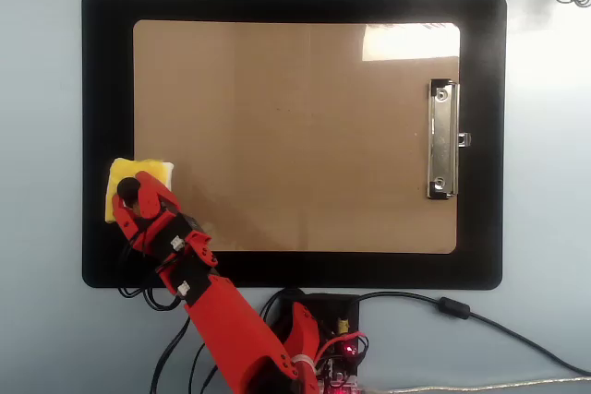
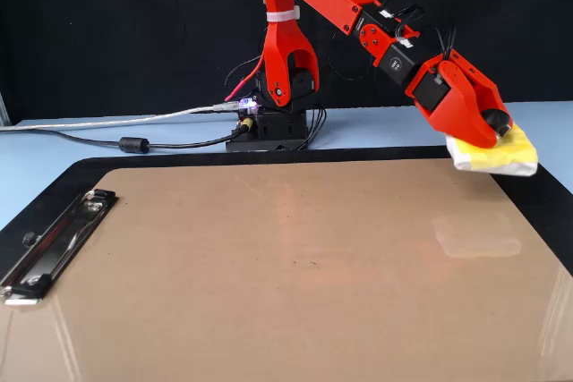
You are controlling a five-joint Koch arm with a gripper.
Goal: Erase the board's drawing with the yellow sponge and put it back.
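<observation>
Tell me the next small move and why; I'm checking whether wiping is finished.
Probably set the yellow sponge down on the black mat and open the pincer. The board shows no mark in either view, and the pincer holds the sponge at the board's left edge in the overhead view, partly over the mat.

Overhead, the board (image 1: 295,136) lies flat on the mat (image 1: 109,89), its clip (image 1: 442,140) along the right short edge, and the sponge (image 1: 138,177) sits at the board's left edge, over the mat's left strip, with the gripper (image 1: 129,198) right on top of it. The arm's base (image 1: 319,339) stands below the mat's lower edge, off the mat. In the fixed view the sides flip: clip (image 2: 54,248) at left, sponge (image 2: 501,154) at far right, lifted clear of the mat, base (image 2: 273,127) behind the board (image 2: 286,266)
</observation>
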